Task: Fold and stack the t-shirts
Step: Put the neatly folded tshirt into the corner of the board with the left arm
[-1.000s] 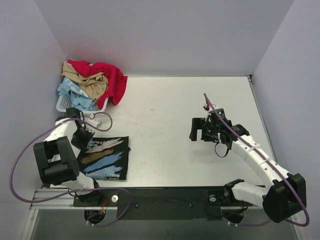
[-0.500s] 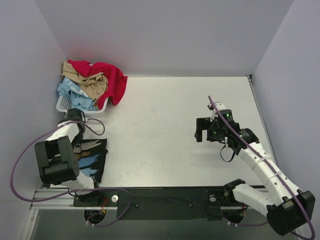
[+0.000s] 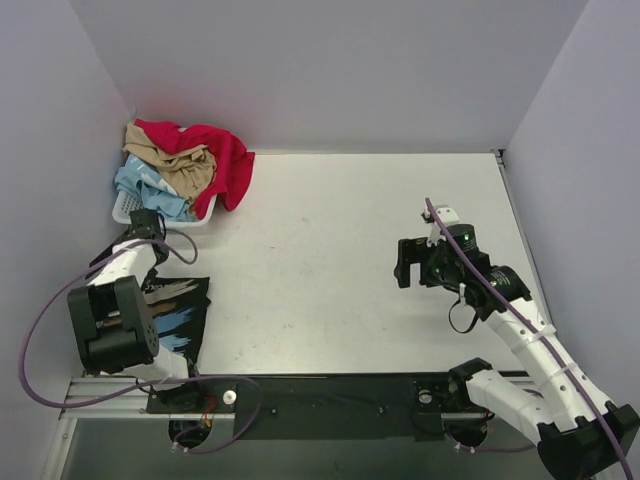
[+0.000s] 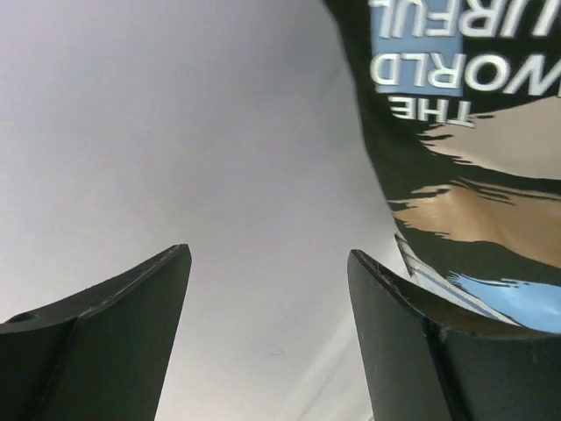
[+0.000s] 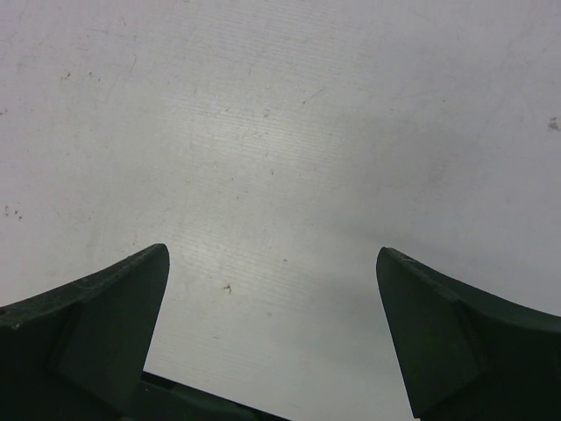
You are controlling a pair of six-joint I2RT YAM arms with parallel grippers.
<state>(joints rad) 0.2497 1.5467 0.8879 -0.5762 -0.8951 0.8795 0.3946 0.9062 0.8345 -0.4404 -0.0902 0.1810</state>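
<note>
The black t-shirt (image 3: 176,311) with its light-blue-and-white print lies folded at the table's near left; its printed edge shows at the upper right of the left wrist view (image 4: 456,167). My left gripper (image 3: 148,262) hovers just left of the shirt, open, with only bare table between its fingers (image 4: 267,333). Red (image 3: 222,157), tan (image 3: 183,166) and pale blue (image 3: 145,186) t-shirts are heaped at the far left. My right gripper (image 3: 405,262) stands open over bare table at mid-right, nothing between its fingers (image 5: 272,333).
A white lattice basket (image 3: 125,212) sits under the heap of shirts in the far-left corner, close to the left wall. Purple cables loop from both arms. Grey walls enclose the table on three sides.
My left gripper has dragged the black shirt's side over to the left, making it narrower, then opened and let go. My right arm has drawn back to the right.
</note>
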